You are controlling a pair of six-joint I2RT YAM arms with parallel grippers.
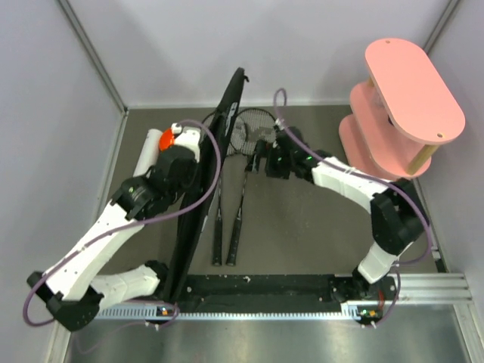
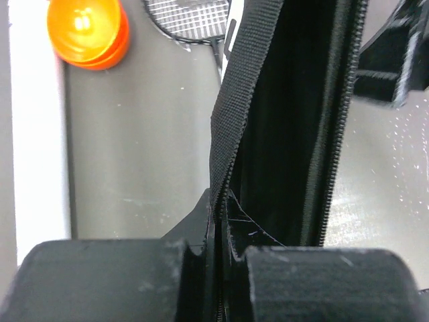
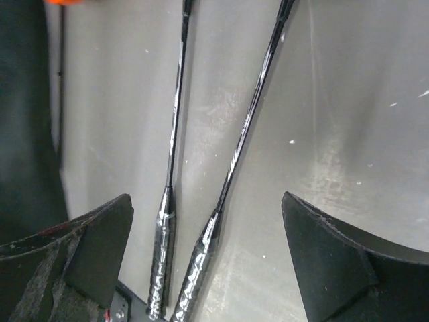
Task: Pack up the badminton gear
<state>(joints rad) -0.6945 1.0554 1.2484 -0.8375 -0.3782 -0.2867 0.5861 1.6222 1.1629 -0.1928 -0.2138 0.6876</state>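
rackets (image 3: 201,255) flat, under spread right claw (image 3: 204,201)

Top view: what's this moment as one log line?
left gripper: shut on bag | right gripper: open over rackets | rackets: on table, unpacked

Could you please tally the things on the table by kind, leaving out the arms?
Rackets: 2
Bag: 1
Tube: 1
Stack of orange bowls: 1
Pink shelf: 1
Total: 6
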